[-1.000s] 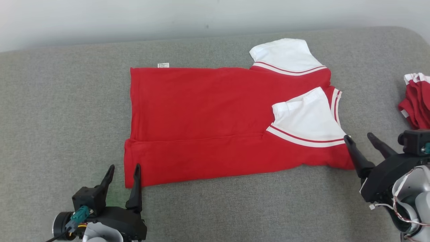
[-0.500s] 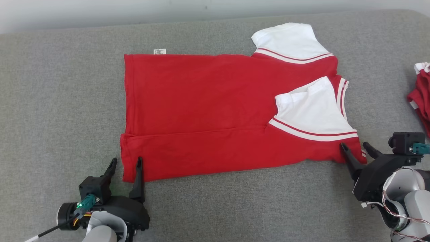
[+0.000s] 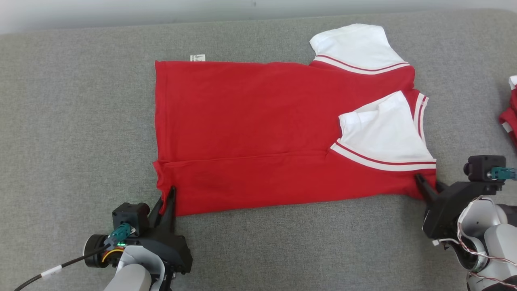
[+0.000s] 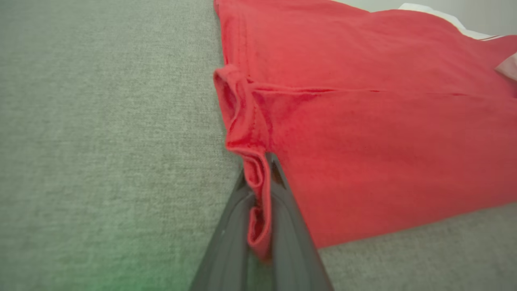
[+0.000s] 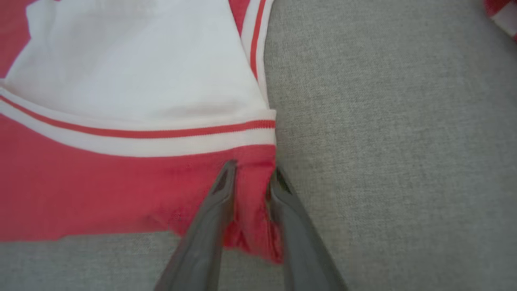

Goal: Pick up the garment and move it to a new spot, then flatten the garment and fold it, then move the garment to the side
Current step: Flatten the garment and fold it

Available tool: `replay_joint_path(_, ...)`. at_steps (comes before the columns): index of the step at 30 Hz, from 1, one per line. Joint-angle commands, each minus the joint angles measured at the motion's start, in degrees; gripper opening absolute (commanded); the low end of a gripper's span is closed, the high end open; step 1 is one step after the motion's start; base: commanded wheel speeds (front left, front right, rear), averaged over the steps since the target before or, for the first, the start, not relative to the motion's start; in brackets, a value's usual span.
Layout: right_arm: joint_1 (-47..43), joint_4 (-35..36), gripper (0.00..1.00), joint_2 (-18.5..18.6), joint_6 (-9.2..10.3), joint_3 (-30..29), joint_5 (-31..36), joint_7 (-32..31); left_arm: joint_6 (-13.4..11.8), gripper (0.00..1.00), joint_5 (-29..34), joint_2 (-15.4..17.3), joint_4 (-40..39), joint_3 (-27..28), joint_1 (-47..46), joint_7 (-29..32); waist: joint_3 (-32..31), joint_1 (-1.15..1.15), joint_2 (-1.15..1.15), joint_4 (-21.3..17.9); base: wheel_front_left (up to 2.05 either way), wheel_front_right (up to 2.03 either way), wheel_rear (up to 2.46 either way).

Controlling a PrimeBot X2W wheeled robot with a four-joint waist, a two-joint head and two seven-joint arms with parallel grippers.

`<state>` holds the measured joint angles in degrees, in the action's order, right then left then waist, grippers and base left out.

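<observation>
Garment (image 3: 258, 133) near-left hem corner pinched tight in left gripper (image 3: 167, 195) jaws; near-right corner between right gripper (image 3: 429, 182) jaws, narrow, grip unclear. Flat on grey padded surface (image 3: 72, 121), long axis left-right, spanning both arms equally.

A grey fabric surface (image 3: 80, 121) meets a pale wall (image 3: 121, 12).

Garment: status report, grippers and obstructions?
Left gripper shut on near-left corner of garment. Right gripper straddling near-right corner, grip unconfirmed. Garment flat, near edge folded over. Second garment far right, apart.
</observation>
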<state>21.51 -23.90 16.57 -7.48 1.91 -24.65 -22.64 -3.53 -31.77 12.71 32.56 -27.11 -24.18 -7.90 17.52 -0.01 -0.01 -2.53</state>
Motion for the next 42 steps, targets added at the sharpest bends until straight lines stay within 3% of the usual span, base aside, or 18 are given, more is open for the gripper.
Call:
replay_joint_path(1,-1.1,-0.9,0.00,-0.7,-0.02,0.7,0.1,-0.4,0.5,0.00,-0.3,-0.4,1.9,-1.4,2.0,2.0,-0.1,0.01,0.01,0.0,0.00,0.00,0.00)
replay_joint_path(18,-11.7,8.7,0.00,0.1,-0.02,-3.1,-0.6,-2.0,-1.1,0.00,-0.6,3.1,-2.6,-1.8,8.6,1.8,-7.4,0.01,0.01,-0.3,0.00,0.00,0.00)
replay_joint_path(27,-19.2,15.8,0.00,-2.7,-0.02,-7.0,0.0,-5.2,-3.2,0.00,-2.0,4.3,-7.0,-1.7,14.2,3.0,-8.5,0.01,0.01,-0.9,0.00,0.00,0.00)
replay_joint_path(34,-21.3,17.4,0.00,-4.7,-0.02,-7.9,0.6,-6.4,-4.1,0.00,-2.5,4.8,-8.9,-1.8,16.3,4.0,-8.6,0.01,0.01,-1.2,0.00,0.00,0.00)
replay_joint_path(35,-21.5,17.5,0.10,-4.9,-0.02,-8.0,0.7,-6.4,-4.1,0.00,-2.6,4.8,-9.2,-1.7,16.5,4.1,-8.6,0.01,0.01,-1.1,0.00,0.00,0.00)
replay_joint_path(36,-21.6,17.3,0.69,-4.9,-0.02,-8.2,0.8,-6.2,-4.2,0.22,-2.7,4.8,-9.3,-1.6,16.6,4.2,-8.7,0.01,0.01,-1.1,0.00,0.00,0.00)
replay_joint_path(37,-21.6,17.2,1.00,-5.2,-0.02,-8.4,0.8,-5.8,-4.4,1.00,-3.0,4.9,-9.5,-1.5,16.9,4.2,-8.8,0.01,0.01,-1.1,0.00,0.00,0.00)
replay_joint_path(42,-20.6,18.5,1.00,-4.5,-0.02,-8.7,1.7,-5.2,-5.4,1.00,-3.4,5.7,-10.9,-0.7,17.4,4.5,-9.3,0.01,0.01,-1.2,0.00,0.00,0.00)
